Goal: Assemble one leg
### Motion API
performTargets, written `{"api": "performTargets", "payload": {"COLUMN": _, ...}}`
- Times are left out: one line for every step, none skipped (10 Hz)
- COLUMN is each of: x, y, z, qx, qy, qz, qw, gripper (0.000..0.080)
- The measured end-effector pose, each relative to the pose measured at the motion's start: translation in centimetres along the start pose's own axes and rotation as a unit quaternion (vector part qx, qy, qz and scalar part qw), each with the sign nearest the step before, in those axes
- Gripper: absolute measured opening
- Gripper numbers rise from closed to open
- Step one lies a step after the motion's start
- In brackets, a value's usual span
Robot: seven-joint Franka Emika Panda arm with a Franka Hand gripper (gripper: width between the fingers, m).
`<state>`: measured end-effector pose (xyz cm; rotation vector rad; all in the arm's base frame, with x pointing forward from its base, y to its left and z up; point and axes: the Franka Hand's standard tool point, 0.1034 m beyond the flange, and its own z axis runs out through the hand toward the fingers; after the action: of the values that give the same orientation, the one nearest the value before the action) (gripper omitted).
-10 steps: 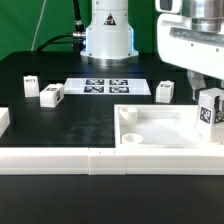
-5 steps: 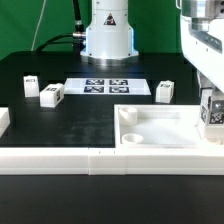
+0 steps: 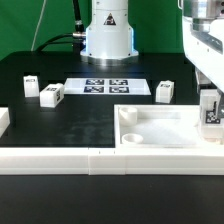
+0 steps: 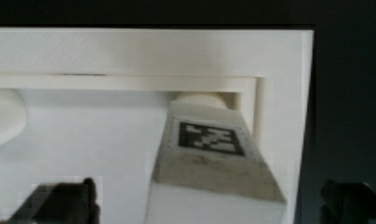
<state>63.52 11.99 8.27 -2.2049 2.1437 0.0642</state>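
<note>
A leg (image 3: 213, 113), a stubby white block with a marker tag, stands upright at the far right corner of the large white tray-like part (image 3: 160, 128). In the wrist view the leg (image 4: 213, 150) reaches into the tray's corner (image 4: 256, 90). My gripper (image 3: 212, 100) straddles the top of this leg. In the wrist view the gripper (image 4: 206, 208) shows two dark fingertips (image 4: 64, 202), each with a gap to the leg's sides, so it looks open and not clamping. Three more legs (image 3: 52, 94) (image 3: 30, 85) (image 3: 164, 90) lie loose on the black table.
The marker board (image 3: 108, 87) lies at the back middle in front of the arm's base (image 3: 108, 35). A long white rail (image 3: 90, 160) runs along the front edge, with a white piece (image 3: 4, 120) at the exterior view's left.
The gripper has turned in place and the leg is still at the tray's corner. The loose legs have not moved.
</note>
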Motion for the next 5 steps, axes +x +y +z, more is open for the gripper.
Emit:
{"api": "performTargets", "payload": {"x": -0.21, "y": 0.07, "z": 0.03, "qx": -0.001, "qy": 0.000, "qz": -0.051, "qw": 0.999, "gripper": 0.0638}}
{"api": "performTargets", "payload": {"x": -0.30, "y": 0.07, "z": 0.02, "qx": -0.001, "qy": 0.000, "qz": -0.095, "qw": 0.996, "gripper": 0.0647}}
{"api": "performTargets", "payload": {"x": -0.39, "y": 0.01, "z": -0.04, "qx": -0.001, "qy": 0.000, "qz": -0.158, "qw": 0.987, "gripper": 0.0647}}
{"api": "performTargets", "payload": {"x": -0.35, "y": -0.01, "z": -0.05, "qx": -0.001, "qy": 0.000, "qz": -0.207, "qw": 0.978, "gripper": 0.0649}}
{"api": "performTargets", "payload": {"x": -0.29, "y": -0.03, "z": -0.06, "qx": -0.001, "qy": 0.000, "qz": -0.247, "qw": 0.969, "gripper": 0.0649}}
